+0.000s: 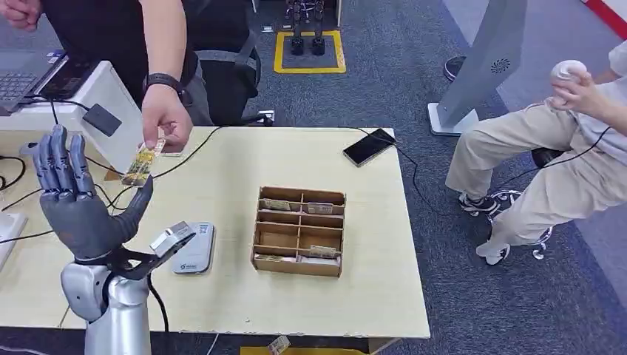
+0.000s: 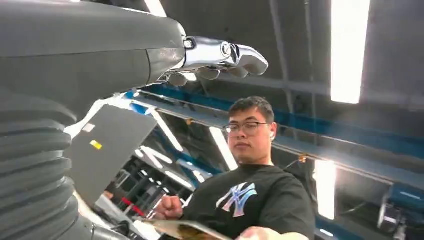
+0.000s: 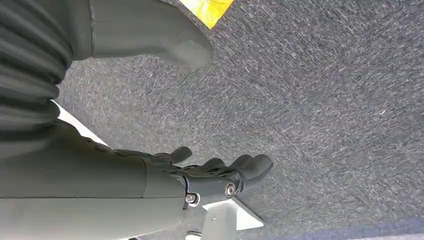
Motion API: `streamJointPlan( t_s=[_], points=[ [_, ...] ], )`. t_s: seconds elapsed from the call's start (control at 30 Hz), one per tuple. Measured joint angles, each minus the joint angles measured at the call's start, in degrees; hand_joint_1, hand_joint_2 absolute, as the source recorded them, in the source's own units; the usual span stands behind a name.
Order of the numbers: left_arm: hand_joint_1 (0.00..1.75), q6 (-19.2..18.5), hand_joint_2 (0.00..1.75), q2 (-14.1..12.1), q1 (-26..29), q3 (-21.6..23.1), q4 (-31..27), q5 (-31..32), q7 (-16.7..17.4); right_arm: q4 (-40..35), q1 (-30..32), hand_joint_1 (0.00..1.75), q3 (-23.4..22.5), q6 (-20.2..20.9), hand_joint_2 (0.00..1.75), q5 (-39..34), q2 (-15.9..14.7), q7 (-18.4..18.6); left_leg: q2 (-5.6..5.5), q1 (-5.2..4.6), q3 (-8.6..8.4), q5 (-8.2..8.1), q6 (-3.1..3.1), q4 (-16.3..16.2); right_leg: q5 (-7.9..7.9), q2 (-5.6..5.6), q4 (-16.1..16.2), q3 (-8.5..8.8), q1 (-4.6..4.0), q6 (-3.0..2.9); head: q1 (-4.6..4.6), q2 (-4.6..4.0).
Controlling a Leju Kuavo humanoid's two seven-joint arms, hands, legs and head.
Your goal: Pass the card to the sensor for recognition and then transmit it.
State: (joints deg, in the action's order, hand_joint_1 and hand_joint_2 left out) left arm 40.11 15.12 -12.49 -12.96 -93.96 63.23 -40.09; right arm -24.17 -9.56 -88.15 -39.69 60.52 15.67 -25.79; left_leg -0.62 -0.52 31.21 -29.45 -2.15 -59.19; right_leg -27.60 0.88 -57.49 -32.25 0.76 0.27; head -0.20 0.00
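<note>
Over the worktop's (image 1: 222, 296) left edge your left hand (image 1: 74, 200) waits, fingers (image 1: 63, 159) spread and empty. Close them on the card (image 1: 142, 164) only once the person's hand (image 1: 164, 118) seats it against your thumb.

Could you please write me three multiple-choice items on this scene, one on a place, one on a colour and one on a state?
1. Where does the phone lie?
A. inside the wooden box
B. near the table's far right corner
C. on the floor

2. What colour is the square marked on the floor?
A. yellow
B. red
C. white

3. What is the state of the left hand?
A. it grips the card
B. raised and open, holding nothing
C. it rests flat on the table

Answers:
1 B: the head view shows the dark phone on the table by that corner, with a cable running from it.
2 A: the outline on the grey carpet is yellow.
3 B: the fingers stand apart and upright, while the card is pinched in the person's hand just above the thumb.
</note>
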Motion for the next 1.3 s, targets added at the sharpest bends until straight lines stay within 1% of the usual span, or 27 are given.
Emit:
streamJointPlan(
  t_s=[0.27,0.3,0.33,0.63,0.77,1.3],
  points=[
    [0.0,0.0,1.75,0.1,0.0,0.0,0.0,-0.4,0.0,0.3,0.0,0.0,0.0,0.0,1.75,-0.5,-0.2,-0.2,0.0,0.0,0.0,0.0,0.0,0.0,0.0,0.0,0.0,0.0,0.0,0.0,-0.02,0.0],
    [0.93,0.0,1.75,0.1,0.0,0.0,0.0,-0.5,0.0,0.4,0.0,0.0,0.0,0.0,1.75,-0.5,-0.2,-0.3,0.0,0.0,0.0,0.0,0.0,0.0,0.0,0.0,0.0,0.0,0.0,0.0,0.0,0.0],
    [1.75,0.0,1.75,0.1,0.0,0.0,0.0,-0.6,0.0,0.4,0.0,0.0,0.0,0.0,1.75,-0.5,-0.2,-0.3,0.0,0.0,0.01,0.0,0.0,0.0,0.0,0.0,0.0,0.0,0.0,0.0,-0.02,0.0],
    [1.75,0.0,1.75,0.1,0.0,0.0,0.5,-2.2,0.0,0.7,0.0,0.0,0.0,0.0,1.75,-1.4,-0.2,-0.7,0.01,0.0,0.0,0.0,0.0,0.0,0.0,0.01,0.0,-0.01,0.0,0.0,-0.02,0.0],
    [1.75,0.0,1.75,0.1,0.0,0.0,0.9,-4.0,0.0,0.7,0.0,0.0,0.0,0.0,1.75,-1.7,-0.2,-0.7,0.01,0.0,0.0,0.0,0.0,0.0,0.0,0.01,0.0,-0.01,0.0,0.0,-0.02,0.0],
    [1.75,0.0,1.75,0.2,-0.1,0.2,2.5,-7.5,0.0,0.7,-0.5,0.0,0.0,0.0,1.75,-0.6,-0.2,-0.2,0.01,0.0,-0.01,0.0,0.0,0.0,0.0,0.01,0.0,0.0,0.0,0.0,-0.02,0.0]
  ],
)
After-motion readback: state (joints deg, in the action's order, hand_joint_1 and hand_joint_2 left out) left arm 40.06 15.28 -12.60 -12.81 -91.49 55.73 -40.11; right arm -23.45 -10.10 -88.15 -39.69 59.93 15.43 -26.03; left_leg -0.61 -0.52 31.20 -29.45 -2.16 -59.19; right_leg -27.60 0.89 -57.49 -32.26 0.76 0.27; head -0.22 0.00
